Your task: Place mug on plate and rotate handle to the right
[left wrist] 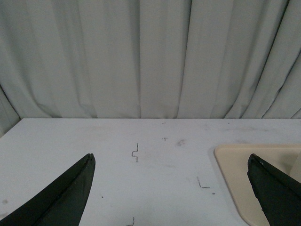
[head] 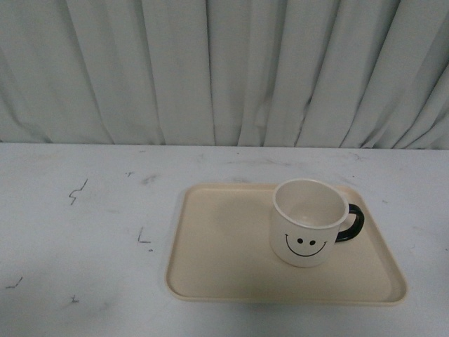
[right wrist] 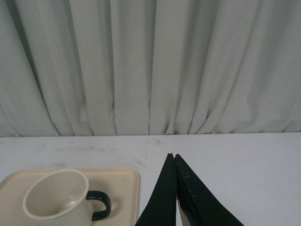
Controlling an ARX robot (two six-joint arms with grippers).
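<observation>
The mug point(head: 306, 222) stands upright on the plate point(head: 224, 260), toward the plate's right side, with its black smiley face turned to the front camera and the handle point(head: 353, 222) sticking out to the right. The plate lies flat on the white, scuffed table point(head: 77, 232), in front of a pale curtain point(head: 224, 70). Neither arm shows in the front view. In the left wrist view the left claw point(left wrist: 171, 188) is spread wide with nothing between its two dark fingers, over bare table just beside the plate's corner. In the right wrist view the right claw point(right wrist: 175, 188) is pressed closed, fingertips touching and holding nothing, beside the plate and apart from the mug.
</observation>
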